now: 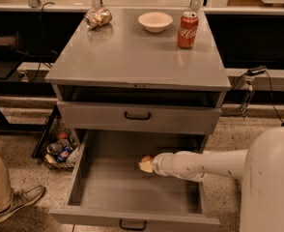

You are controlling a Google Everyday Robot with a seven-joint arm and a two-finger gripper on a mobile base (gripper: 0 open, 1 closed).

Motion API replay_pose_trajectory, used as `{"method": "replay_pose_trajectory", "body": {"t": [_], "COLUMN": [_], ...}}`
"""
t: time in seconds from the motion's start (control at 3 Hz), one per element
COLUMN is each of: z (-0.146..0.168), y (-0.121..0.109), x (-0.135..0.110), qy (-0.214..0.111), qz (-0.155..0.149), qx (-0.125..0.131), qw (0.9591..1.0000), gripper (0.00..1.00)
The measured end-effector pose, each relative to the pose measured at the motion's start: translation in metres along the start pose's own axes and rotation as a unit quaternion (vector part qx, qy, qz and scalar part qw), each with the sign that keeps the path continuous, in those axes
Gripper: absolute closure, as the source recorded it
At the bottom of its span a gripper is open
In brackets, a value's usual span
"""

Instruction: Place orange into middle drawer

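Observation:
The middle drawer [113, 190] is pulled wide open at the bottom of the grey cabinet, and its floor is bare. My gripper [147, 165], at the end of the white arm reaching in from the right, hangs over the middle of the drawer, toward its back. It is opening around the orange [146, 159], a small round orange-yellow fruit that peeks out at the gripper's tip, a little above the drawer floor.
The upper drawer front [137, 116] is closed above. On the cabinet top [132, 52] stand a red cola can [187, 30], a white bowl [155, 21] and a crushed can [98, 18]. A basket of bottles [60, 149] and a person's leg [7, 197] are at the left.

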State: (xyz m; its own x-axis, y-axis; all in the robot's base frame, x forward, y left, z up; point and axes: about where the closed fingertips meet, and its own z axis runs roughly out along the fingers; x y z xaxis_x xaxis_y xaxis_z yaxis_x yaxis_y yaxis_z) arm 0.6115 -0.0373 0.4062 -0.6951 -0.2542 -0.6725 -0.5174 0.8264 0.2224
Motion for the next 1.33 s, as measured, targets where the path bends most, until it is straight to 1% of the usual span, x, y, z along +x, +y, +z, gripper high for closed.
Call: {"method": "replay_pose_trajectory", "body": {"t": [0.33,0.67,1.0,1.33], "z": [0.017,0.017,-0.018,-0.084], "y": [0.009,0.014,-0.002,-0.013], "x": [-0.007,-0.012,-0.009,-0.004], "qy": [-0.014,-0.027,-0.05,-0.095], "qz": [-0.002,0.003,0.014,0.034], "qx": [-0.024,-0.038,-0.01,0.033], "qw": [0.9996,0.9989,0.9986,0.9944], "gripper": [0.04,0.0,0.0,0.0]}}
